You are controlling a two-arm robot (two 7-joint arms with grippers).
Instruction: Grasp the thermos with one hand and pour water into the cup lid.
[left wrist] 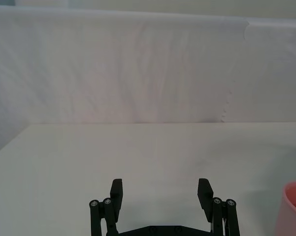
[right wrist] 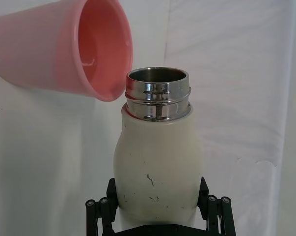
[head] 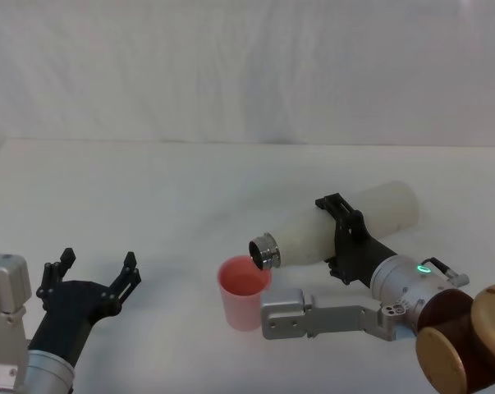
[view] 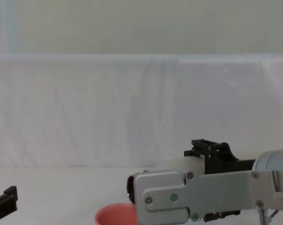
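Observation:
The cream-white thermos (head: 313,234) is tipped almost level above the table, and my right gripper (head: 346,236) is shut around its middle. Its steel neck (head: 265,250) points left and hangs just over the rim of the pink cup lid (head: 243,294), which stands upright on the table. The right wrist view looks along the thermos (right wrist: 157,162) past its open neck (right wrist: 157,93) to the cup lid (right wrist: 69,49) close beyond; I see no stream of water. The left gripper (head: 95,279) rests open and empty at the near left, well apart from the cup lid.
The white table (head: 190,189) stretches behind and to the left, with a white cloth backdrop behind it. My right arm's silver bracket (head: 292,318) sits right beside the cup lid. In the left wrist view the cup lid's edge (left wrist: 295,206) shows beside the open fingers (left wrist: 117,189).

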